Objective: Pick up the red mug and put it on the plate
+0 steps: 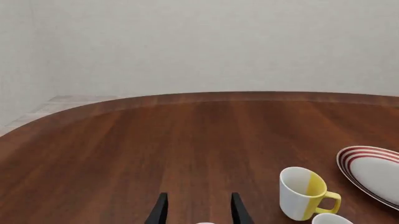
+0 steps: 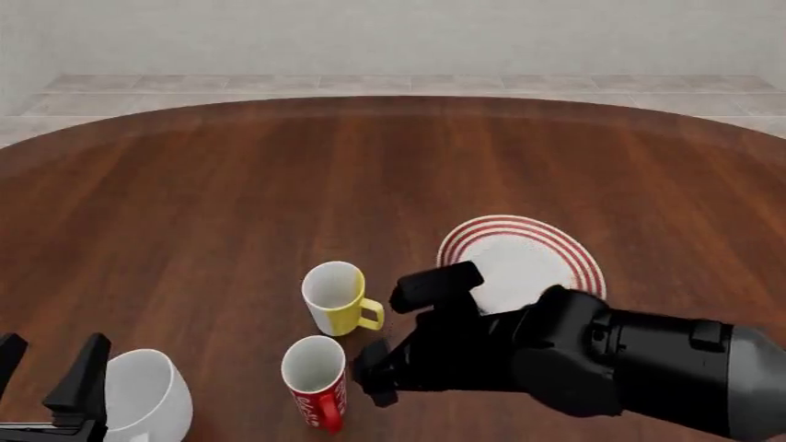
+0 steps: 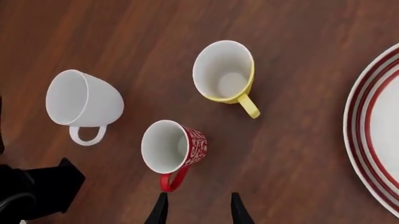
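- The red mug point(image 3: 176, 148) is tall, red outside with a white ornamental pattern, and white inside; its red handle point(image 3: 172, 179) is a thin loop.
- It stands upright on the dark wooden surface point(image 2: 184, 212), long axis vertical and mouth up, close to the near edge and a little left of the middle. It touches nothing.
- In the right wrist view its handle points toward the right pincer point(image 3: 199, 207), whose two dark fingers stand apart with nothing between them, above the wood just beside the handle.
- The yellow-and-white mug point(image 2: 337, 296) stands upright just beyond the red mug, its handle toward the plate point(image 2: 525, 262).
- The plate lies flat, further in from the near edge and right of both mugs, apart from them; the right arm point(image 2: 590, 354) hangs over its near rim.
- A plain white mug point(image 2: 150, 394) stands toward the near left corner, beside the left pincer point(image 1: 199, 210), which is spread and empty.
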Robot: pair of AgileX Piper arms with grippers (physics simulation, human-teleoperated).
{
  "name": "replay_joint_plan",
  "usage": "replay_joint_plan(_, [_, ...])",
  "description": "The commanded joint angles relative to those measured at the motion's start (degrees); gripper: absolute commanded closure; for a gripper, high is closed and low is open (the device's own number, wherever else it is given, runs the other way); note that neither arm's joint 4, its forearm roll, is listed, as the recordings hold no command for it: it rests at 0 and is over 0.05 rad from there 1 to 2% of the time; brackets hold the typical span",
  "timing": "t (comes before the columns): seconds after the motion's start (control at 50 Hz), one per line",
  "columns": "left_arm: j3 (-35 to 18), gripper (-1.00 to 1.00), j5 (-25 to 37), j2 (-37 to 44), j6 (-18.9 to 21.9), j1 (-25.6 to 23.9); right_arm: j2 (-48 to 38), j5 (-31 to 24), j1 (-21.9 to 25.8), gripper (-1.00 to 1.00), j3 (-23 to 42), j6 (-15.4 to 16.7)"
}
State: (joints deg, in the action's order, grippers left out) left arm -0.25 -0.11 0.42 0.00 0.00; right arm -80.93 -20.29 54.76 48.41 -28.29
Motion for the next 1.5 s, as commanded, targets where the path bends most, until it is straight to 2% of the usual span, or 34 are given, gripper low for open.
replay_joint_plan(0.02, [0.00,-1.00,0.00,0.00,0.00,0.00,-2.44,1.00,2.50,-1.00,0.57,-1.50])
replay_joint_plan(0.54, [0.00,-1.00,0.00,0.00,-0.01,0.00,-5.69,2.00,4.65,-1.00,2.08,-2.35])
replay_joint_plan(1.5, [0.00,-1.00,0.00,-0.01,-0.01,0.00,-13.88,6.15,8.35,-1.00,2.82,-7.01])
